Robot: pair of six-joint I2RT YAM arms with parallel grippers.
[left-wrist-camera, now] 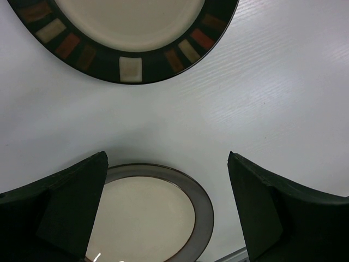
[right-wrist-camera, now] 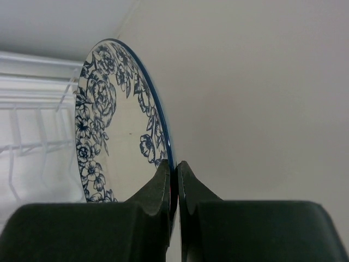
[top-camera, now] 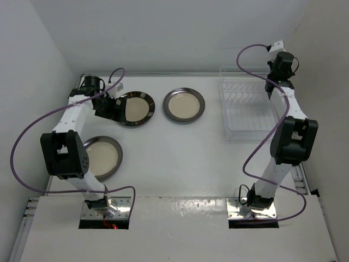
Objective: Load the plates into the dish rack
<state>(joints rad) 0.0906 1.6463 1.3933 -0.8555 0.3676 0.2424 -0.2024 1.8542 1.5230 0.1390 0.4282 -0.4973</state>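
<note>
Seemingly nothing is racked: right gripper (right-wrist-camera: 175, 180) clamps the blue floral plate (right-wrist-camera: 117, 125) upright by the far-right dish rack (top-camera: 245, 112); left gripper (left-wrist-camera: 167, 164) gapes near the dark striped plate (top-camera: 136, 108); two silver-rimmed plates (top-camera: 184, 105) (top-camera: 104, 157) wait on the tabletop (top-camera: 174, 164).

A white tabletop (top-camera: 163, 153) with a fine grain fills the middle. Plain white walls (top-camera: 163, 33) stand behind and at both sides. A scuffed white panel (top-camera: 180, 229) lies along its near edge.
</note>
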